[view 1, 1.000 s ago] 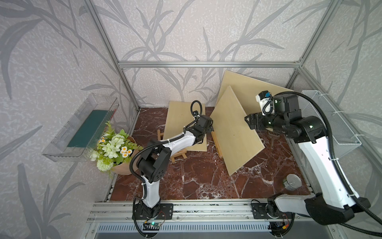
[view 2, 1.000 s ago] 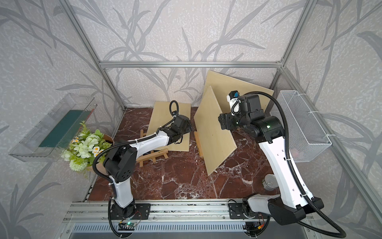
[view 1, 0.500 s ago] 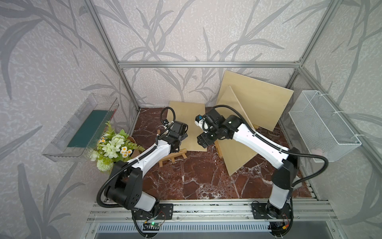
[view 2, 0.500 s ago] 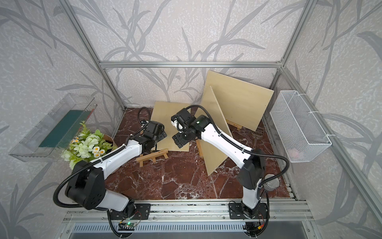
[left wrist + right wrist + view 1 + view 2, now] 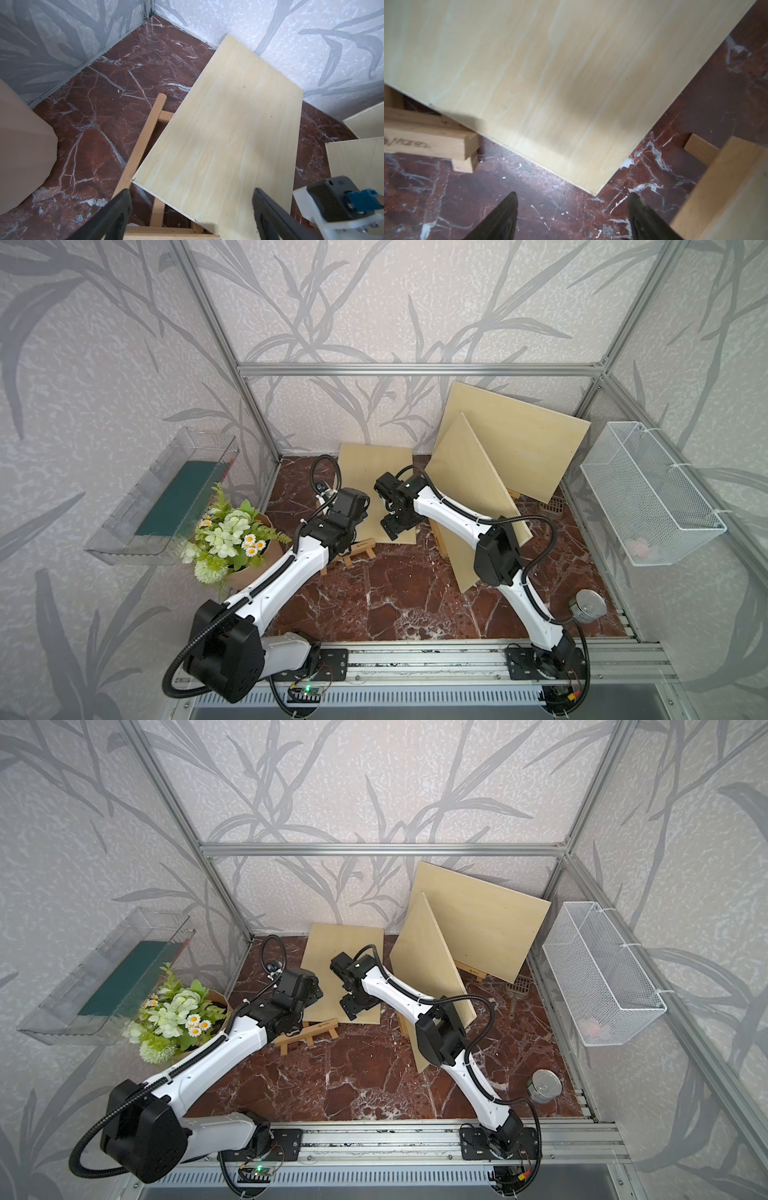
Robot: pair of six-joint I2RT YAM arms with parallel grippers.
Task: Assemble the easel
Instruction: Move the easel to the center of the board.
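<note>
1. Fingers of the right gripper, spread and empty, have swung down; the corner of the pale rectangular plywood board lies just ahead of them.
2. The left gripper, likewise spread, overhangs that board, with the light wooden easel frame beneath.
3. Both seem poised to grasp.

the right gripper came down from high up to the small board corner. the left gripper pulled back.

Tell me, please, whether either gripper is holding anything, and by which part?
Nothing is held. The left gripper hangs open above the board and easel; the right gripper hangs open by the board's corner, clear of it.
</note>
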